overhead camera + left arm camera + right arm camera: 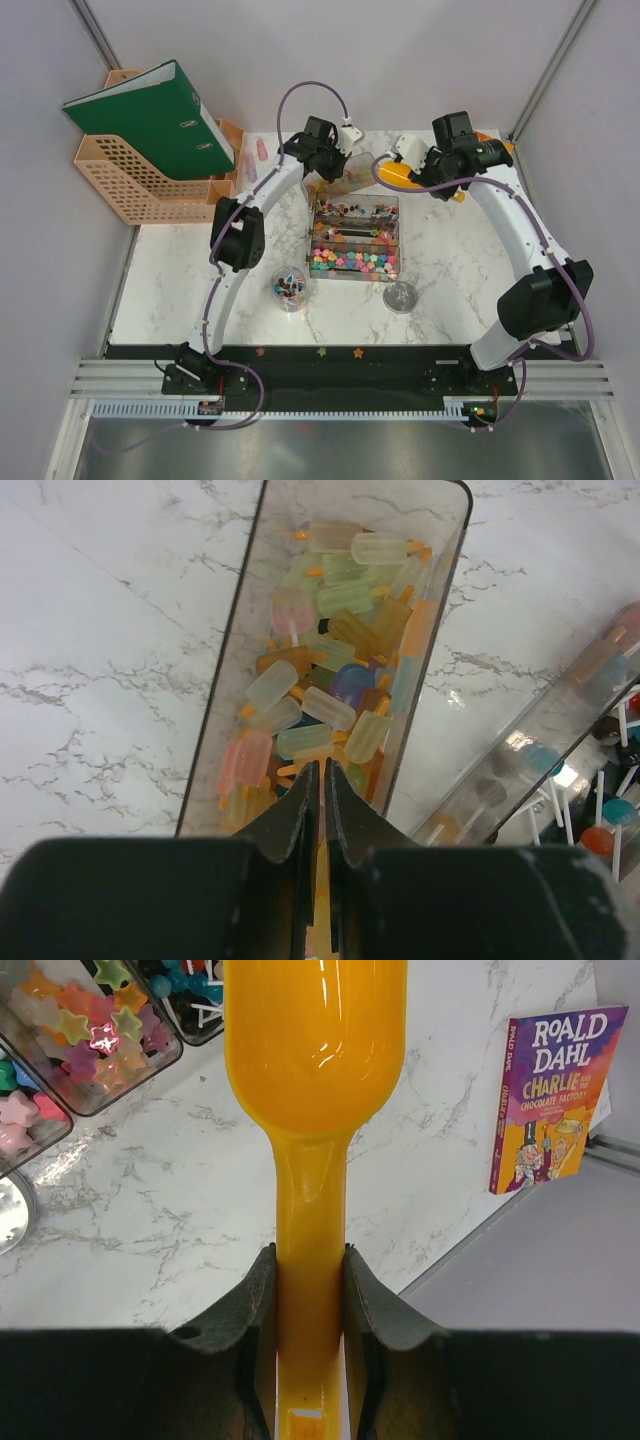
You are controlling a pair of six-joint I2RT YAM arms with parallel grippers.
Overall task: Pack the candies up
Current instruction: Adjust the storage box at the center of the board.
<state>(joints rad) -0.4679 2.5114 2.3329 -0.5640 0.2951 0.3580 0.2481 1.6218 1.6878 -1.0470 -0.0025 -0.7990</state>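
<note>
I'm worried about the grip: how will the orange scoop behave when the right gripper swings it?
The orange scoop looks like hard, glossy plastic, so it is probably stiff and light. Its smooth handle may slip or pivot in the right gripper, whose fingers pinch only its narrow sides.

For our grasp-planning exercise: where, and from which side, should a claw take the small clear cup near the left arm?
Probably across the round wall of the clear cup, coming level from its near side: it stands upright, open-topped, candies inside, and the compartment box crowds its far side.
</note>
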